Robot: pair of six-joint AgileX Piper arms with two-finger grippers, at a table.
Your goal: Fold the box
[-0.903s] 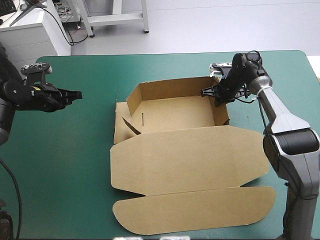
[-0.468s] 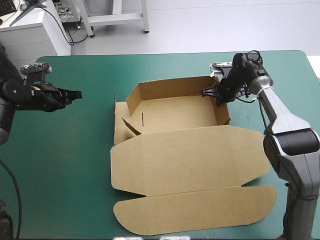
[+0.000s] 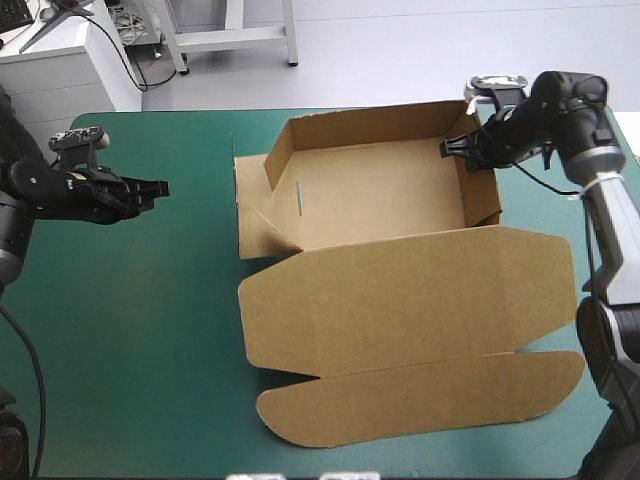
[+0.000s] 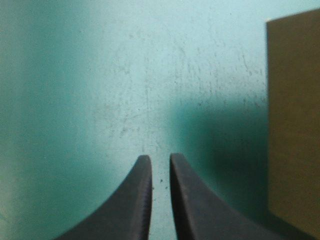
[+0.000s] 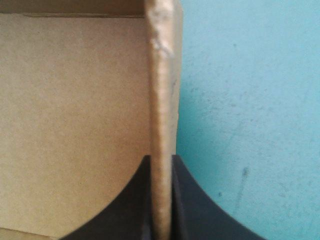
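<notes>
The brown box is an open tray with far and right walls raised, and its lid and front flap spread toward the near edge. My right gripper is shut on the top of the right wall near the far right corner. In the right wrist view the wall's edge runs straight up between the fingers of the right gripper. My left gripper hovers over the cover left of the box, shut and holding nothing. The left wrist view shows the left gripper with a piece of the box ahead to one side.
The teal-green cover stretches between my left gripper and the box. The box's left side flap lies low and outward. The lid's right end reaches close to the table's right edge.
My right gripper has drawn the box to the right and toward the far edge, lifting that wall; the whole sheet shifted with it. The left gripper barely moved.
</notes>
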